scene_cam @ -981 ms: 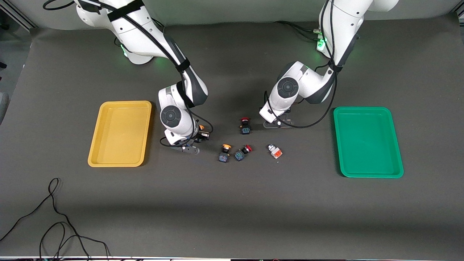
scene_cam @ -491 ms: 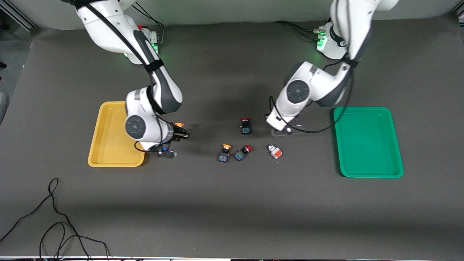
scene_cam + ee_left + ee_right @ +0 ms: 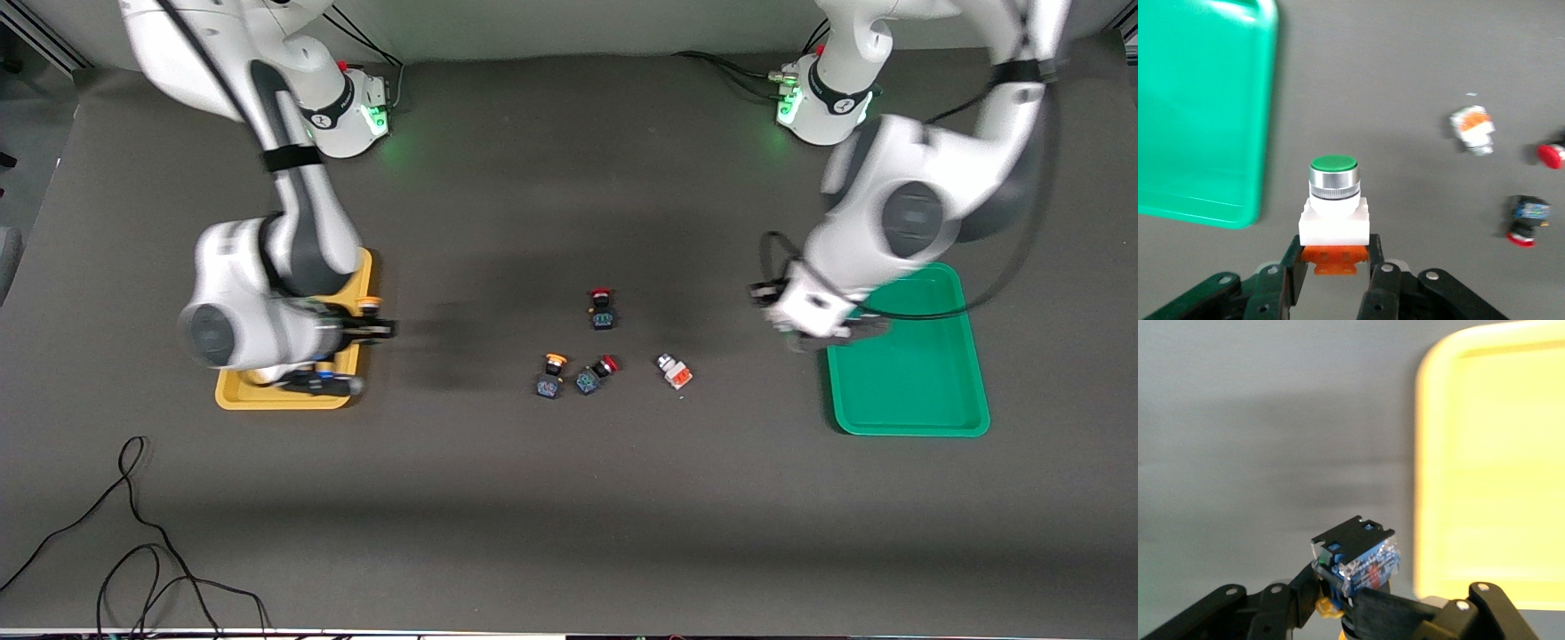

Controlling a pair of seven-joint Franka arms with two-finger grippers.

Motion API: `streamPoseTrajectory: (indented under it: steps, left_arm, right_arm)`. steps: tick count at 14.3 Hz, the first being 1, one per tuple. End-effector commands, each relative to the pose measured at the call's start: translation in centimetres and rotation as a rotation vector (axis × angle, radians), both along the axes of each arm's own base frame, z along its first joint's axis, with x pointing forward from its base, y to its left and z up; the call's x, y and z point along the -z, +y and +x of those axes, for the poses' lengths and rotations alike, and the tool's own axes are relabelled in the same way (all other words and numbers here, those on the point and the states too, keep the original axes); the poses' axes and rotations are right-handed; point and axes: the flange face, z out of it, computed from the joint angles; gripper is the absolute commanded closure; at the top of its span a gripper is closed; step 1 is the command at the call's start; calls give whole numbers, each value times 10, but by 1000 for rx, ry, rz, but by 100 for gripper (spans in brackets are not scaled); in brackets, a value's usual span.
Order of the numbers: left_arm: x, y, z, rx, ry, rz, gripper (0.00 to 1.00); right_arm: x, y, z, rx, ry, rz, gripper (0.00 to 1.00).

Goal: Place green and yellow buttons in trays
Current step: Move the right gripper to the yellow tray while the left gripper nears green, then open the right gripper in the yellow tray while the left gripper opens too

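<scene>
My right gripper (image 3: 1338,587) is shut on a yellow button (image 3: 1356,557) with a black-blue body. In the front view this right gripper (image 3: 373,324) hangs over the edge of the yellow tray (image 3: 267,396). My left gripper (image 3: 1333,257) is shut on the orange base of a green button (image 3: 1333,200) with a white body. It hangs just beside the rim of the green tray (image 3: 1198,107), and the left gripper (image 3: 772,295) shows at that tray's (image 3: 907,391) edge. On the table lie another yellow button (image 3: 551,375) and another white-bodied button (image 3: 674,372).
Two red-capped switches lie mid-table, one (image 3: 602,309) farther from the front camera and one (image 3: 594,373) between the two loose buttons. A black cable (image 3: 133,533) curls near the front edge at the right arm's end. The yellow tray (image 3: 1498,467) holds nothing where it shows.
Both arms have lifted and swung outward from the middle, each carrying its button: the right one to the yellow tray's edge, the left one to the green tray's edge.
</scene>
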Motion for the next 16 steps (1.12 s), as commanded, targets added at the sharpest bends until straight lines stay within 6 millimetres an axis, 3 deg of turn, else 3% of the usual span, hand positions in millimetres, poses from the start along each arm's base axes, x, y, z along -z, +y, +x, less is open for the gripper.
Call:
streamPoseTrajectory:
  steps: [1,3,4,6,8,9,11,13,14,15,16]
  left_arm:
    - [1,97,7,43,17,-48,100]
    - [28,156,14,96,14,-32,100]
    - [51,171,15,107,8,-25,100]
    - [103,175,12,114,-23,-19,100]
    - [156,166,5,141,-52,-8,100]
    - [171,163,4,141,-72,-13,100]
    - [193,157,2,165,-63,-13,100]
    - [194,161,2,179,-57,2,100]
    - [192,163,3,178,-55,4,90]
    - [192,163,4,187,-55,3,58]
    - [189,166,7,190,-60,3,11]
  right_arm:
    - [5,-60,-10,-71,3,62,100]
    - [14,-110,-12,-98,-5,89,100]
    - [22,-140,-17,-90,0,105,100]
    - [48,-177,-34,-101,-27,109,100]
    - [83,-194,-50,-144,-97,64,100]
    - [98,-197,-55,-144,-120,54,100]
    - [124,-201,-57,-168,-154,60,100]
    - [139,-197,-58,-159,-179,104,100]
    - [139,-197,-58,-155,-179,105,89]
    - [139,-197,-58,-152,-179,105,58]
    - [138,-197,-57,-145,-179,101,1]
